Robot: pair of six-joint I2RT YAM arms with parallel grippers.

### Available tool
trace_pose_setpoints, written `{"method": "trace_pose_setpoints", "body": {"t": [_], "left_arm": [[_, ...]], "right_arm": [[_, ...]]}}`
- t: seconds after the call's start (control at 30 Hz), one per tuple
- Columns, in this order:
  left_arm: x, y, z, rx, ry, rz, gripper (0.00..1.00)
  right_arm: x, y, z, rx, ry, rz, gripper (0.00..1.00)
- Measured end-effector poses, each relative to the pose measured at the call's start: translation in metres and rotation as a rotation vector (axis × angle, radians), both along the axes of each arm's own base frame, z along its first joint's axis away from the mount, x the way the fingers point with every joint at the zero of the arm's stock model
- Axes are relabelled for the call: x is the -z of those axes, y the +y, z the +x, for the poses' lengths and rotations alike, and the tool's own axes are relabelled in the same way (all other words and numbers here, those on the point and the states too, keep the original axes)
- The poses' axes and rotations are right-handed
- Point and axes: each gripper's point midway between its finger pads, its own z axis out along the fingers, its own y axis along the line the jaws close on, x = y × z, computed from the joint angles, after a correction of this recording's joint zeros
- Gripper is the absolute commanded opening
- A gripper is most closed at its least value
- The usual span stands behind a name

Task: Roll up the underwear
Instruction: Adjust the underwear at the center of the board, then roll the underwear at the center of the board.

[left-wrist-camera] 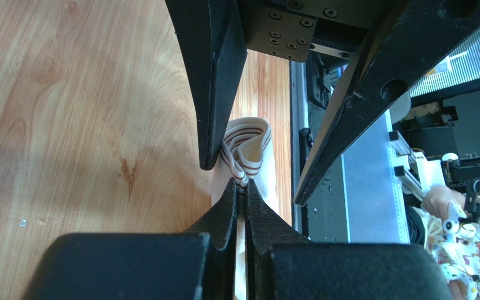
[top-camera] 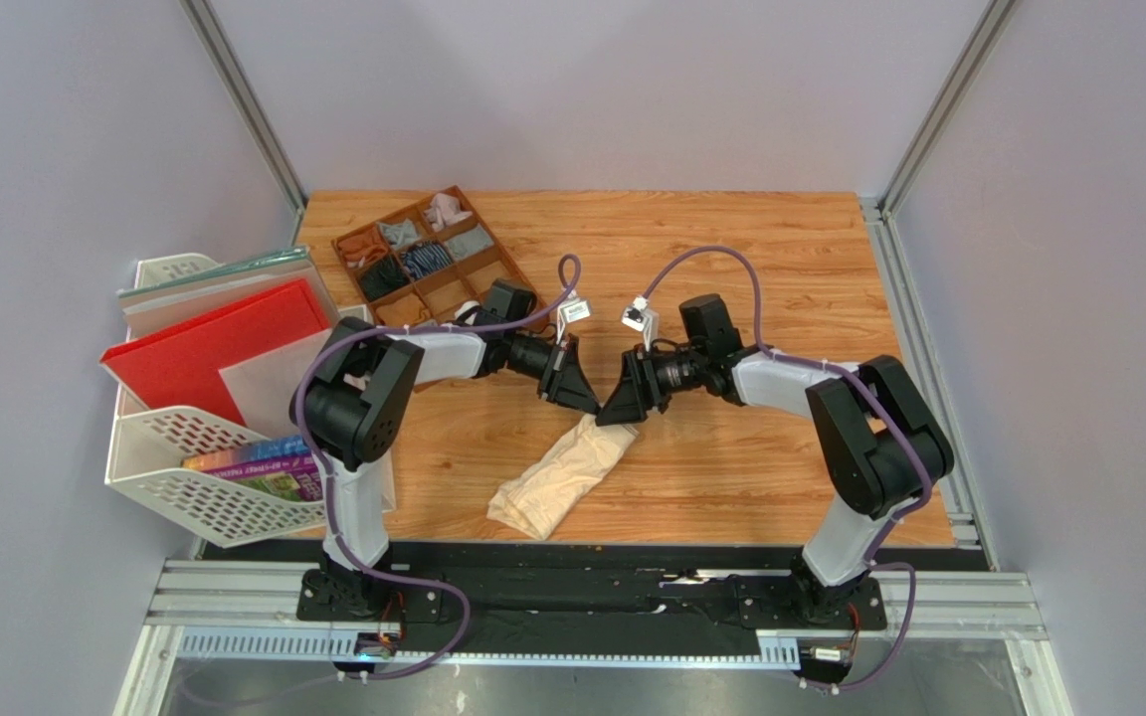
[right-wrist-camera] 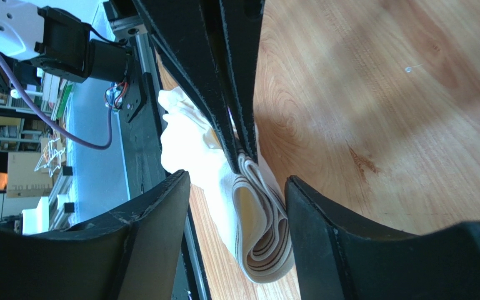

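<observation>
The cream-beige underwear (top-camera: 557, 478) lies as a long folded strip on the wooden table, running from the front edge up to both grippers. My left gripper (top-camera: 582, 400) is shut on its striped waistband (left-wrist-camera: 249, 147), pinching the band's fold at the fingertips (left-wrist-camera: 242, 186). My right gripper (top-camera: 621, 406) faces it from the right and is open. In the right wrist view the looped waistband (right-wrist-camera: 261, 231) sits between its two fingers (right-wrist-camera: 236, 181), close against the right-hand one. No white underwear is in view.
A brown compartment tray (top-camera: 422, 257) with small rolled garments stands at the back left. A red folder (top-camera: 221, 346) and a white mesh rack (top-camera: 191, 463) with books sit at the table's left edge. The black rail (top-camera: 594, 589) runs along the front.
</observation>
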Motion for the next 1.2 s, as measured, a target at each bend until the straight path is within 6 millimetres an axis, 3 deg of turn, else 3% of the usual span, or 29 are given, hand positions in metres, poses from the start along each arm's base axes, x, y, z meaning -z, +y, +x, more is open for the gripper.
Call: {"method": "trace_pose_setpoints", "body": {"t": [0.37,0.47,0.63,0.7,0.73,0.83,0.97,1.2], "left_arm": [[0.001,0.001,-0.003,0.005,0.007,0.006,0.00],[0.002,0.000,-0.003,0.006,0.005,0.006,0.00],[0.003,0.001,-0.002,0.002,0.001,0.011,0.00],[0.005,0.001,0.000,-0.009,-0.005,0.023,0.16],[0.006,0.001,0.001,-0.015,-0.009,0.029,0.30],[0.009,0.000,0.006,-0.041,-0.025,0.055,0.43],[-0.001,0.001,0.019,-0.115,-0.091,0.089,0.48],[-0.039,0.013,0.045,-0.350,-0.253,0.152,0.49]], "right_arm": [[0.014,-0.005,-0.011,-0.007,0.034,-0.017,0.40],[0.016,-0.006,-0.012,-0.005,0.038,-0.021,0.32],[0.018,-0.007,-0.010,0.008,0.036,-0.034,0.09],[0.020,-0.008,-0.009,0.022,0.039,-0.050,0.01],[0.022,-0.008,-0.008,0.029,0.040,-0.060,0.00],[0.027,-0.012,-0.003,0.066,0.046,-0.112,0.00],[0.033,-0.025,0.001,0.148,0.041,-0.227,0.00],[0.032,-0.049,0.025,0.294,-0.040,-0.442,0.00]]}}
